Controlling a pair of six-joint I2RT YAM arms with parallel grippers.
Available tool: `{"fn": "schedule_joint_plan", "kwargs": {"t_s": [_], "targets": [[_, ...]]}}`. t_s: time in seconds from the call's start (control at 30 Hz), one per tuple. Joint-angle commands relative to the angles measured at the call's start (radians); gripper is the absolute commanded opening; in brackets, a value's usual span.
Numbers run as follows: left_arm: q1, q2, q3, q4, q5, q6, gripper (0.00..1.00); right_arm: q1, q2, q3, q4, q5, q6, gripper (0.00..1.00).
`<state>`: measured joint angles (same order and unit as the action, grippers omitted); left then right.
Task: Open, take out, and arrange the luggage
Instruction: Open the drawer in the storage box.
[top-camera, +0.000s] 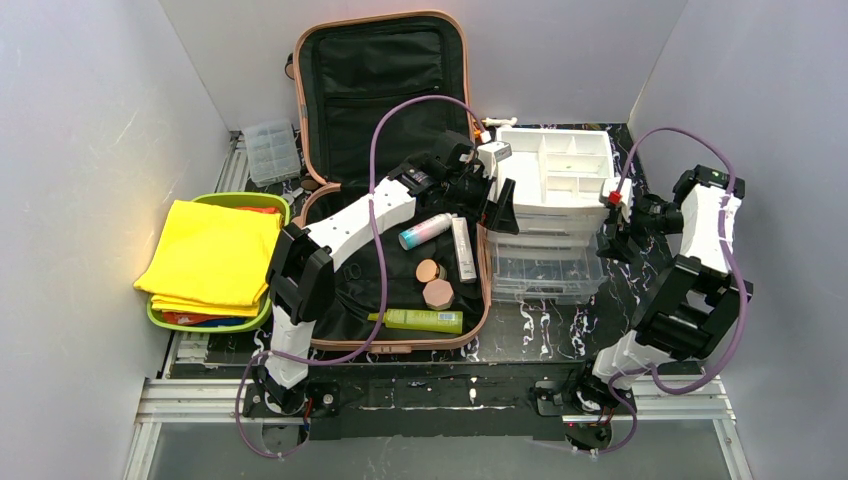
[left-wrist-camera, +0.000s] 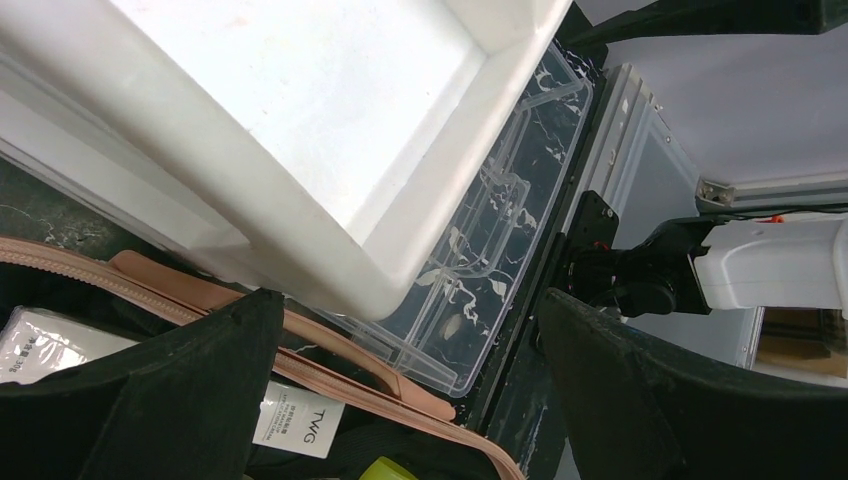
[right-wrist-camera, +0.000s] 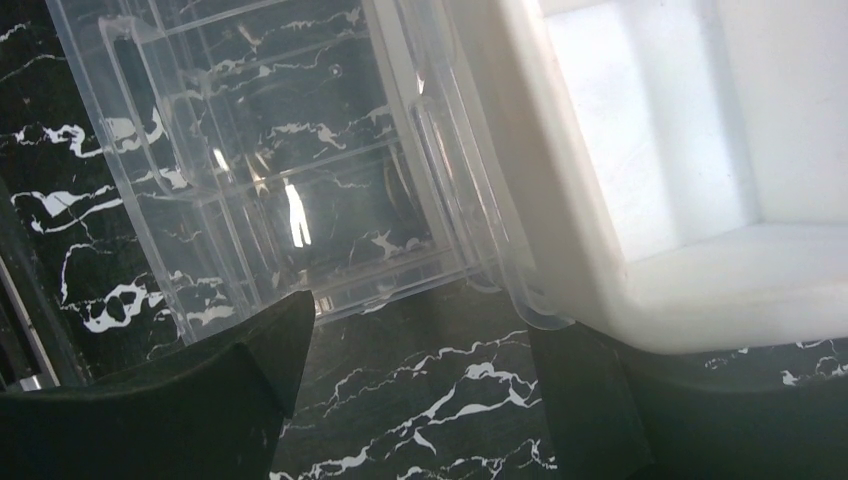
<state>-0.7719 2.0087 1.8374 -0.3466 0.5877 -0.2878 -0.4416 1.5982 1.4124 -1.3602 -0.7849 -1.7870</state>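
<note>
The luggage (top-camera: 380, 90) lies open left of centre on the desk (top-camera: 530, 335), lid raised at the back. The left hand (top-camera: 497, 205), jaws wide and gripping nothing, hangs over its right rim beside the white organizer (top-camera: 555, 160). Risk: a sideways move may strike the organizer or snag the rim. The right hand (top-camera: 612, 225), also open and unloaded, may shove the clear drawer (top-camera: 540, 275). Only the top view shows the tubes (top-camera: 425, 320) inside; the left wrist view shows rim and drawer close together.
</note>
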Motion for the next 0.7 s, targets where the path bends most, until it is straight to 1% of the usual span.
{"fn": "schedule_joint_plan", "kwargs": {"t_s": [0.0,0.23,0.47,0.53,0.67], "targets": [[-0.016,-0.046,-0.030,0.043,0.044,0.018,0.98,0.011,-0.091,-0.021,-0.064,-0.033,-0.059,0.86],[-0.017,-0.076,-0.059,0.054,0.037,0.016,0.98,0.011,-0.117,-0.054,-0.063,-0.045,-0.077,0.85],[-0.018,-0.067,-0.022,0.058,0.030,0.010,0.98,0.011,-0.074,-0.042,-0.064,-0.175,-0.067,0.80],[-0.018,-0.067,-0.014,0.060,0.039,0.002,0.98,0.011,-0.054,-0.028,-0.062,-0.176,-0.053,0.77],[-0.018,-0.066,-0.018,0.061,0.058,-0.008,0.98,0.011,-0.030,-0.017,-0.062,-0.142,-0.010,0.74]]}}
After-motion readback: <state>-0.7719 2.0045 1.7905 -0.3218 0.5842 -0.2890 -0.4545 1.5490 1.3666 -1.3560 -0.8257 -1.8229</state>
